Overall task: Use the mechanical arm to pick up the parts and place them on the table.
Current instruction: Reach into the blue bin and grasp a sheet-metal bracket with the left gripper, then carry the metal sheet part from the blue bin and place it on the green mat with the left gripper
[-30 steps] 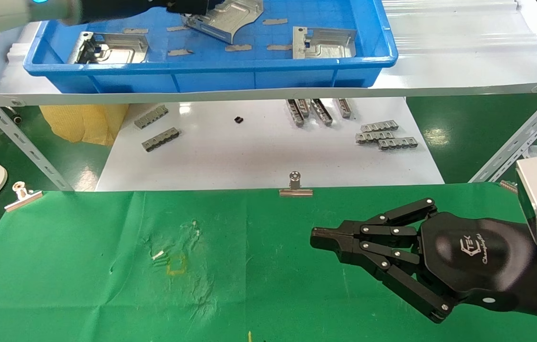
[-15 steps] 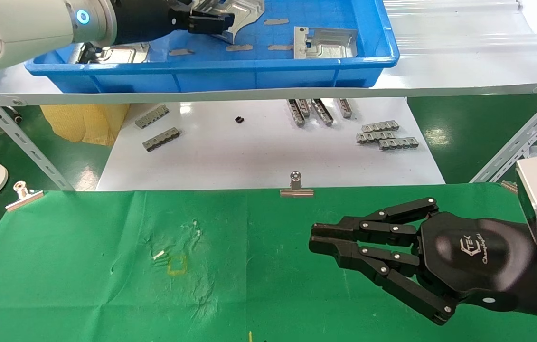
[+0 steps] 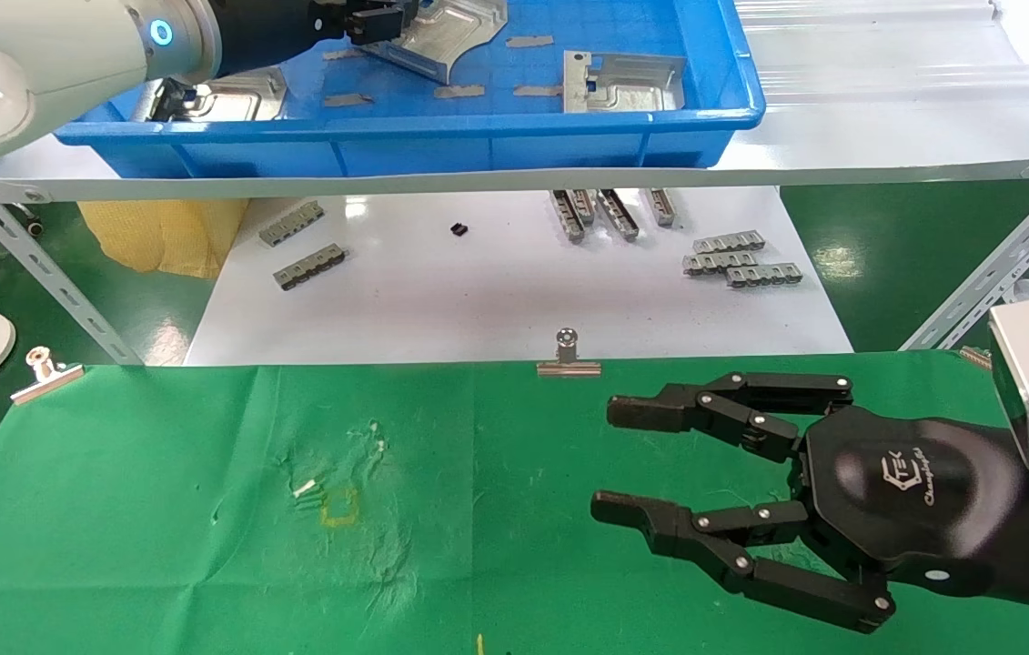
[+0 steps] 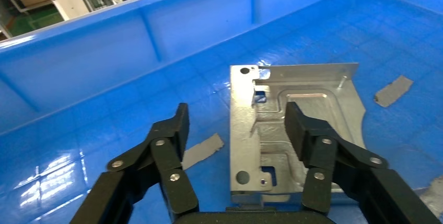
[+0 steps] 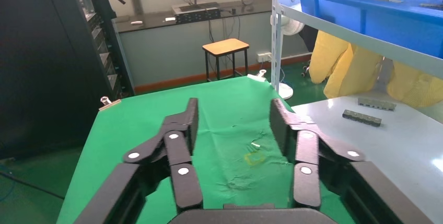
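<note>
Three shiny silver parts lie in the blue tray: one at the back, one on the right and one on the left. My left gripper is open just over the back part. In the left wrist view this gripper straddles the holed flange edge of the part, one finger above the plate and one above the tray floor. My right gripper is open and empty, high over the green table; it also shows in the right wrist view.
Small flat grey tabs lie in the tray. Grey toothed strips lie on the white tabletop below the shelf. Binder clips sit on the green table's far edge. Slanted shelf struts stand at both sides.
My right gripper has opened from shut and stayed in place. My left gripper has moved a little farther back over the rear part in the tray.
</note>
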Motion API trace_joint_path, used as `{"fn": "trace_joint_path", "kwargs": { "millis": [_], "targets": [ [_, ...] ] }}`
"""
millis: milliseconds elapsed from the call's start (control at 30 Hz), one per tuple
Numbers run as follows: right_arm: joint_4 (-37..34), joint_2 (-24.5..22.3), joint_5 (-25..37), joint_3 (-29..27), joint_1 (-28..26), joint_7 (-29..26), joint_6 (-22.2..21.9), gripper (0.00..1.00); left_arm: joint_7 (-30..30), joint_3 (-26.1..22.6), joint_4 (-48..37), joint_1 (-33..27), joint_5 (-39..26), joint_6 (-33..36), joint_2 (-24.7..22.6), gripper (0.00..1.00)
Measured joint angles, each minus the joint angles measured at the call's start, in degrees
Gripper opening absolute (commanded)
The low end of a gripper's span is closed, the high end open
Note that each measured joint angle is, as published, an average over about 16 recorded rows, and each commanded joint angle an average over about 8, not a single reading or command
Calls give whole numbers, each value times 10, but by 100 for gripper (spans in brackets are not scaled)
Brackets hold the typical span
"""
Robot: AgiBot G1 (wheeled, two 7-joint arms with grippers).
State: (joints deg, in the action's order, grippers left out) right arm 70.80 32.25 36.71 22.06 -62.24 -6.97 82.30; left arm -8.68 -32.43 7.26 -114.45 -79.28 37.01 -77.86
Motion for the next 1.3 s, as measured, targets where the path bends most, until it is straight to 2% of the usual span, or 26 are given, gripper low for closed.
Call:
{"fn": "trace_joint_path", "kwargs": {
  "millis": [867, 1067, 1300],
  "targets": [
    [0, 0, 0, 0, 0, 0, 0, 100, -5, -27, 16, -1, 44, -33, 2, 0],
    [0, 0, 0, 0, 0, 0, 0, 100, 17, -24, 18, -12, 61, -10, 11, 0],
    [0, 0, 0, 0, 0, 0, 0, 100, 69, -14, 18, -26, 84, 67, 41, 0]
  ]
}}
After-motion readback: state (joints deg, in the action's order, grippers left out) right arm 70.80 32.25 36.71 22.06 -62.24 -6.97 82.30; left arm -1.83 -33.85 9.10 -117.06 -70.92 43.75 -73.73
